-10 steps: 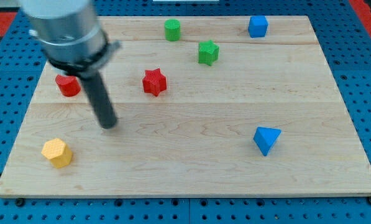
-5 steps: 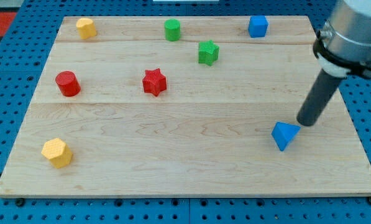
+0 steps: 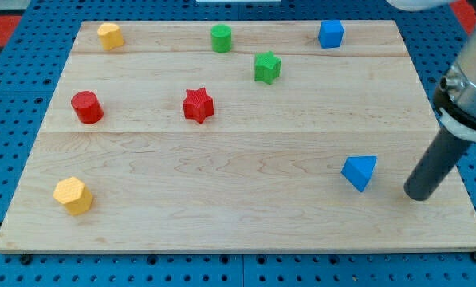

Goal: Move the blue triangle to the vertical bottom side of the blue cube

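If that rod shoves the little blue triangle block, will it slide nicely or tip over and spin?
The blue triangle block looks rigid and squat, lying flat, so it probably slides rather than tips. The smooth wooden board should let it glide easily. Its slanted sides may make it swivel if my tip, now to its right in the view and apart from it, pushes off-centre.

Pale wooden board, blue perforated surface around, red patch

No text, label, brand, number or sign can be read anywhere in the view. Nothing legible is carried by the tabletop, the coloured blocks, or the dark rod.
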Action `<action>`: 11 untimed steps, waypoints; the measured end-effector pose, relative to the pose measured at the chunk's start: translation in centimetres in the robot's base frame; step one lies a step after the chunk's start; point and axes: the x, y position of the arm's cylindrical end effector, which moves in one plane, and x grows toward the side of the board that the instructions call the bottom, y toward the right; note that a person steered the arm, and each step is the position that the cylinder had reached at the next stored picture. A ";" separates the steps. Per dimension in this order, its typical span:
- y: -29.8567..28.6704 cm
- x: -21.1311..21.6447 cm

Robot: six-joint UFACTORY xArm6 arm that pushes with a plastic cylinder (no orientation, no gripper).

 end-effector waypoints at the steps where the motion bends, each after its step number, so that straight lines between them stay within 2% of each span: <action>1: -2.6 -1.0; 3: -2.8 -3.6; 4: -4.8 -0.8; 5: -10.6 -5.5; 6: -10.4 -8.1; 7: -7.9 -8.2; 8: -8.3 -9.3; 9: -7.1 -14.3; 10: -5.6 -15.0; 11: -7.0 -12.5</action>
